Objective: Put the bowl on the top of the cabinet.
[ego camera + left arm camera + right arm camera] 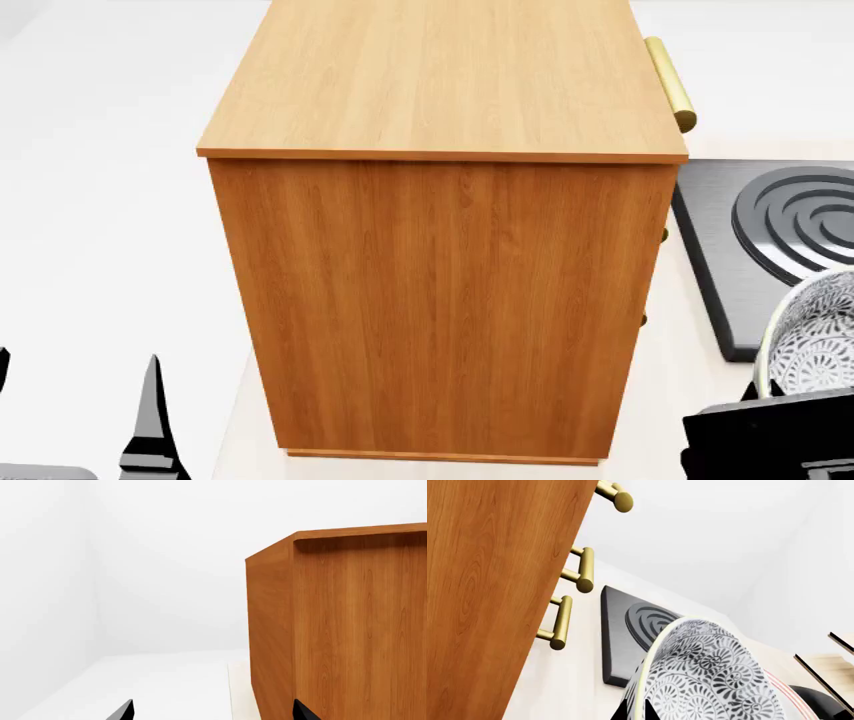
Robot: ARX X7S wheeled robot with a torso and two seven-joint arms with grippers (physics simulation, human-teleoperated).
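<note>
at the right edge of the head view, the bowl (817, 340) stood tilted on its side, low beside the cabinet (447, 300) and well below its top. the right gripper (771, 432) sat dark just under it; in the right wrist view the bowl (707, 680) filled the near frame, its patterned wall and pale rim rising from between the fingers, so the right gripper looked closed on the rim, though the fingers themselves were mostly hidden. behind the bowl lay a black stove plate (634, 630) with a coiled ring, flat on the pale counter (667, 400). three brass handles (560, 622) stuck out from the cabinet front, facing the stove. a red-striped plate edge (790, 695) showed past the bowl. the cabinet's lighter top (441, 75) was bare wood. on the far side, the left gripper (213, 712) hung near the cabinet's corner (270, 630), its two black fingertips (123, 711) set wide apart and holding nothing.
</note>
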